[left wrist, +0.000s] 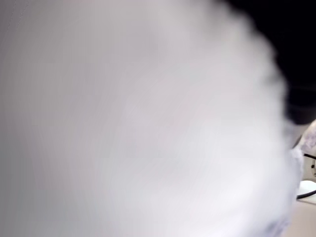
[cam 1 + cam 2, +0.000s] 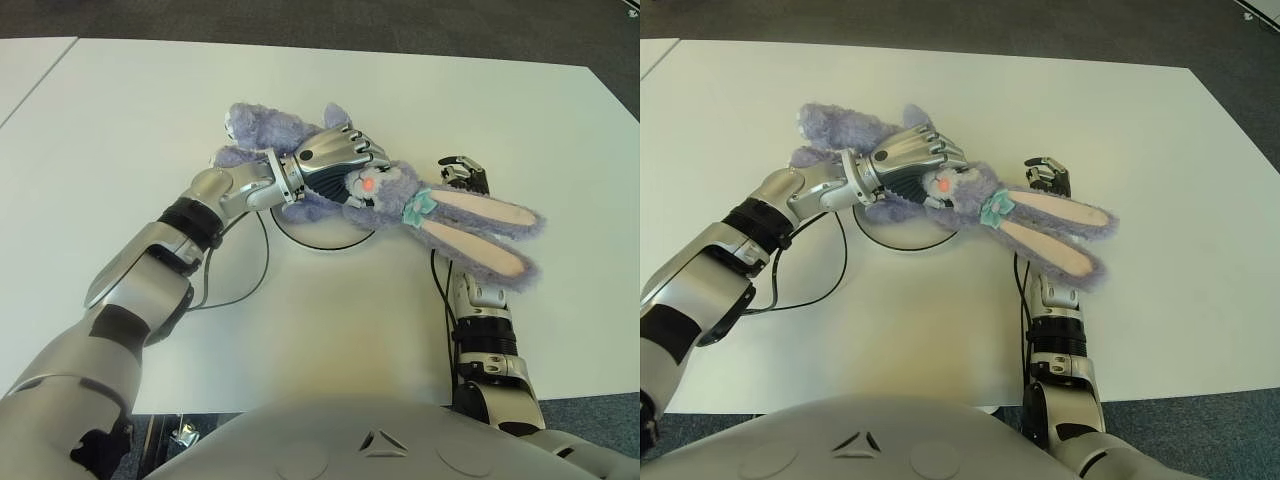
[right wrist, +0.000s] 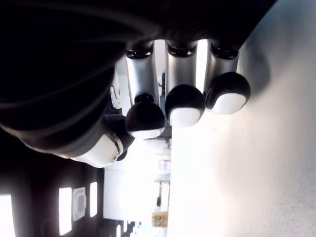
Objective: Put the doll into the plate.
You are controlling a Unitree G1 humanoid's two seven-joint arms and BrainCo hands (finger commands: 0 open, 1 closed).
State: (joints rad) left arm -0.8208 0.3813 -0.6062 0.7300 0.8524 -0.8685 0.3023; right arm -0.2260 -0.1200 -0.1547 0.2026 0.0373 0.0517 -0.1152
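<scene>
White table (image 2: 150,120) — doll (image 2: 420,200) in left hand (image 2: 335,160)

White counter (image 2: 500,120) fills most of both eye views, matte, bare along its far edge. Second white surface (image 2: 25,70) at far left, split from the counter by a thin dark seam. Dark grey carpet floor (image 2: 400,25) beyond the far edge and at the right corner. Black cable (image 2: 235,285) loops on the counter at near left.

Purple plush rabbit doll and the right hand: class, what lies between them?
Nothing: the purple plush rabbit doll's ears overlap the right hand in both eye views.
</scene>
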